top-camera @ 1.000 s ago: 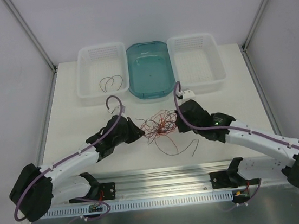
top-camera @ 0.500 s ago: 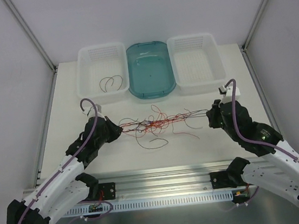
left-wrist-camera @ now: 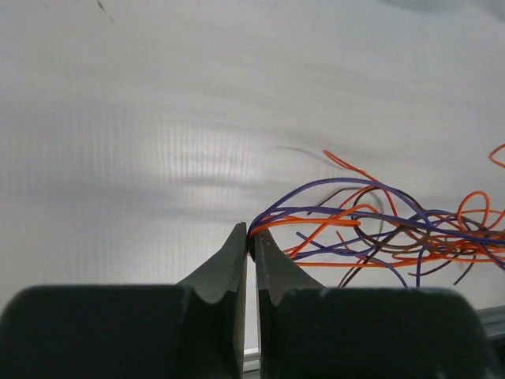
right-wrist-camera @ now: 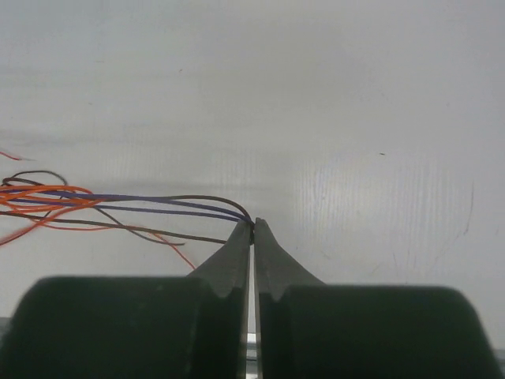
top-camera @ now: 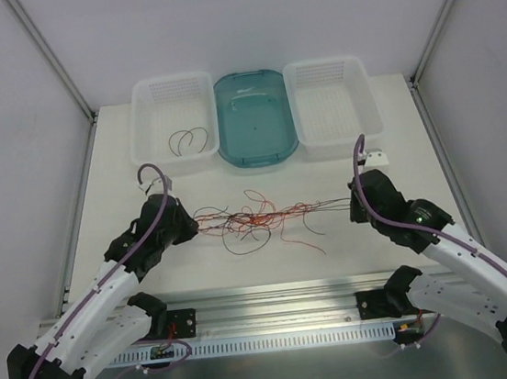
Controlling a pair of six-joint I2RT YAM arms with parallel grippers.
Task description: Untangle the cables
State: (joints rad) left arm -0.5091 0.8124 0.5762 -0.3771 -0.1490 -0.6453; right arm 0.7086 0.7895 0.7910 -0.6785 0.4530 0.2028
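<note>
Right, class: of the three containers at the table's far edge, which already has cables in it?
The left white basket: dark curly cables lie on its floor. The teal tray beside it and the right white basket hold none.

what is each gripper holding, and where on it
Both pinch the cables: left gripper at the bundle's left end, right gripper at its right end.

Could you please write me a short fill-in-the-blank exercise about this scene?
1. The left gripper and the right gripper are both ____ on the cables stretched between them.
2. Two loose dark cables lie in the white basket on the ____.
3. The teal tray sits ____ that basket and the other white basket.
Missing words: shut; left; between.
</note>
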